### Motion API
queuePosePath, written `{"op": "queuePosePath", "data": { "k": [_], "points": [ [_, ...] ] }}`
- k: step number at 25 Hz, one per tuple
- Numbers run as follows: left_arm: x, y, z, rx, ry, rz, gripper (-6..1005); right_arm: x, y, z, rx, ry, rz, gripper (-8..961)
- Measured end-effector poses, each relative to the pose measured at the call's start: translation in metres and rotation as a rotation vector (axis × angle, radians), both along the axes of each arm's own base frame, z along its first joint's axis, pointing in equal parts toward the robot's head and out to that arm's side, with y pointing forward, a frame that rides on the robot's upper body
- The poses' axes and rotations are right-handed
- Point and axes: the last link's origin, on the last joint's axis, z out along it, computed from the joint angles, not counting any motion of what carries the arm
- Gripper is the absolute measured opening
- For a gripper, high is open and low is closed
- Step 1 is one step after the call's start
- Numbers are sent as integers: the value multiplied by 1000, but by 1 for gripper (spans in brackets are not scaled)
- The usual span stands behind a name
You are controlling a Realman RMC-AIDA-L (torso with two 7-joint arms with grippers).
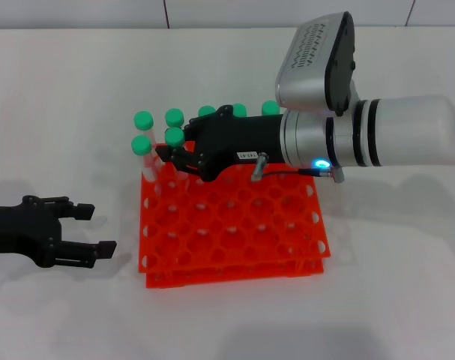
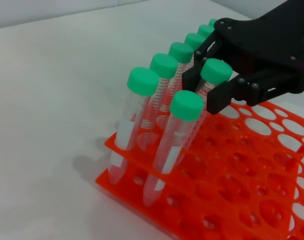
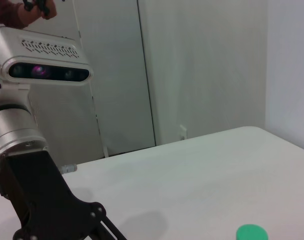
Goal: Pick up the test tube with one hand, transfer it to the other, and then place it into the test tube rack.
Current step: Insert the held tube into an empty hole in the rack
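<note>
orange-red plastic marks the test tube rack (image 1: 234, 229), which is set on the white table (image 1: 62, 97) in the middle of the scene, two tiers of round holes stacked one over the other. a row of green-capped tubes (image 1: 143, 120) is seen standing along its far edge, with one more tube (image 2: 178, 137) in the second row at the far left corner; in the left wrist view they all lean slightly in their holes.

the right gripper (image 1: 171, 154), black with a small white label on its body, is reached in from the right over the far left part of the rack, on a silver-white arm (image 1: 407, 142) where a blue light (image 1: 318, 163) is lit. its fingers (image 2: 219, 97) are closed around the test tube (image 2: 212, 75) just below the green cap, which is seen poking out above them. the lower part of that tube is hidden behind the neighbouring tube and the fingers, so whether its tip is seated in a hole cannot be told. it is held in the second row, just beside the corner tube and touching distance from the far row.

the left gripper (image 1: 88, 229) is held low over the table at the near left, well apart from the rack's left edge, its two black fingers spread with nothing between them.

in the right wrist view one green cap (image 3: 252, 233), the table surface and the other arm's camera housing (image 3: 46, 62) are shown.
</note>
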Motion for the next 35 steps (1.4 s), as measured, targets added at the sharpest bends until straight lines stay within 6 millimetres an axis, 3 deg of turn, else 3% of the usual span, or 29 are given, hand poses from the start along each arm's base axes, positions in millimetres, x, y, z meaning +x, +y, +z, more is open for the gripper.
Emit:
{"op": "queuePosePath", "data": {
  "k": [20,25,35],
  "points": [
    [0,1,1,6,3,-10,876,0,-4,0,-33,6,15,309],
    [0,1,1,8,4,-12,876,-2,-5,1,-35,9,24,507],
    [-2,-1,-1,6,-1,-8,876,2,-7,10,-12,36,28,727]
  ]
}}
